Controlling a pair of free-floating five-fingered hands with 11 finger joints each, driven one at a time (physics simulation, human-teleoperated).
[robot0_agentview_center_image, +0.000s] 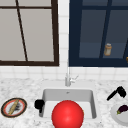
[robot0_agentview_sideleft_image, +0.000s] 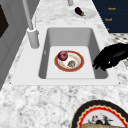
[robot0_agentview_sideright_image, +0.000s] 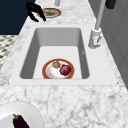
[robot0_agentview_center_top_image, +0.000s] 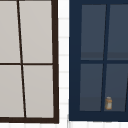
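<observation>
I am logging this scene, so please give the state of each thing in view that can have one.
Left hand: open, holds nothing.
Right hand: open, holds nothing.
Faucet: no water running.
Sink plate: flat, carrying red fruit.
Eggplant: lying on white plate.
Blue cabinet: shut.

My left hand (robot0_agentview_center_image: 39, 104) comes up as a solid matte black shape, no markings, no seams that I can pick out. From the left side camera it (robot0_agentview_sideleft_image: 111, 58) reads human-like: a rounded back tapering into slim black fingers. My right hand (robot0_agentview_center_image: 117, 93) is the same flat black, with a bulbous palm and long thin fingers. Both simply end at the wrist, with no arm, sleeve or cable behind them.
</observation>
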